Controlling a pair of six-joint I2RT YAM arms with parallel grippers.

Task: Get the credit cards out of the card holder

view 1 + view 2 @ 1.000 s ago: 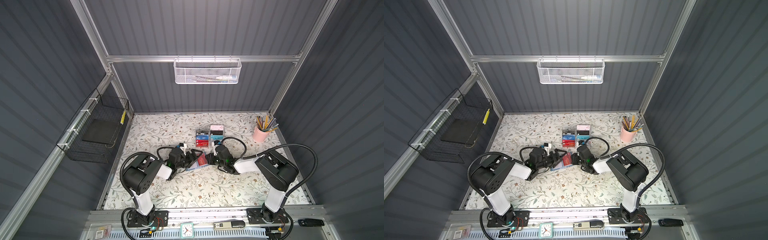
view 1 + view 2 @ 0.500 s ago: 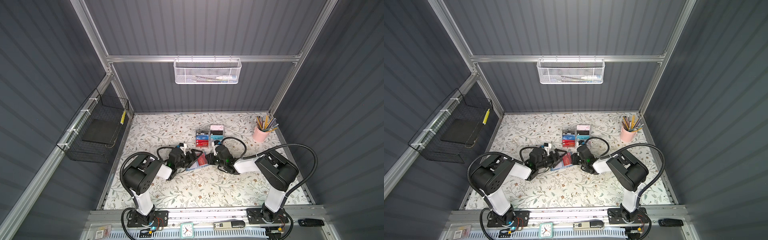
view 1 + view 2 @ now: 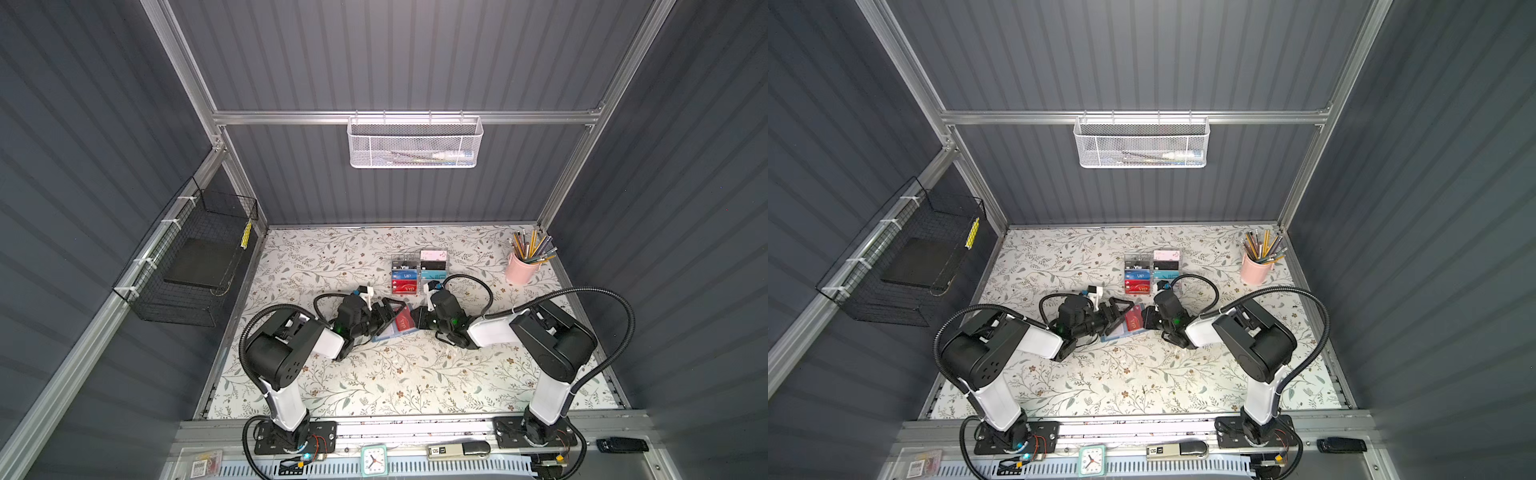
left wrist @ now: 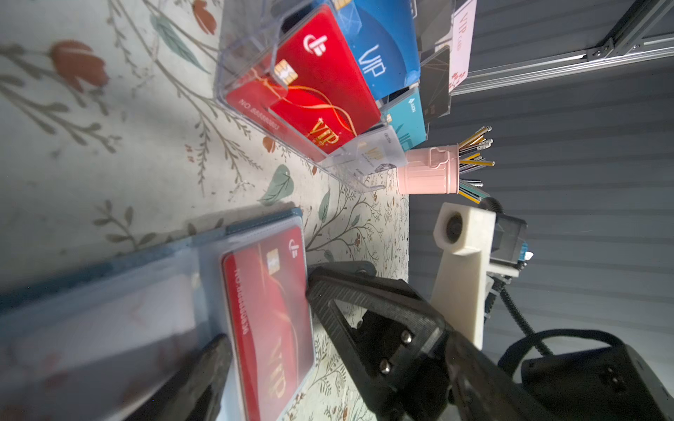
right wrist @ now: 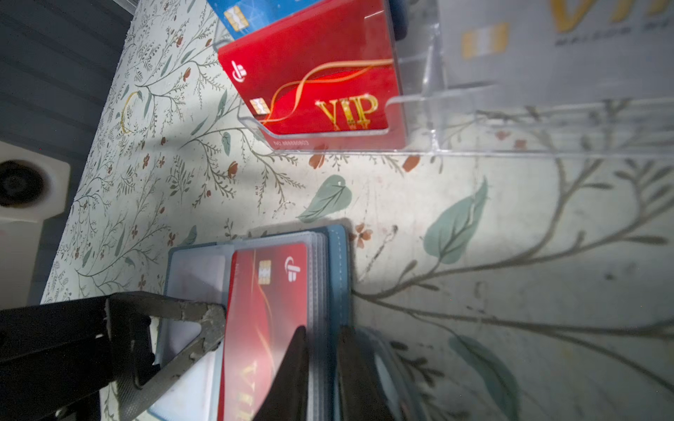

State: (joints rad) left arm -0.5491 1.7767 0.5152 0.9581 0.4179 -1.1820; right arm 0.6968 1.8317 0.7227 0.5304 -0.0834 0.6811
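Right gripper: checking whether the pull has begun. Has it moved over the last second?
No. In both top views the right gripper keeps its place beside the clear acrylic card rack, shut on the card holder.

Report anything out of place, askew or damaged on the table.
Nothing spilled or damaged. Only the open card holder lies slanted to the edges of the table, a red card in its clear sleeve. The clear rack and pencil cup stand upright.

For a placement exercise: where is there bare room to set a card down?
Free: the table strip between the front rail and card holder; also left of the acrylic card rack. Crowded: centre, left gripper and right gripper at the holder.
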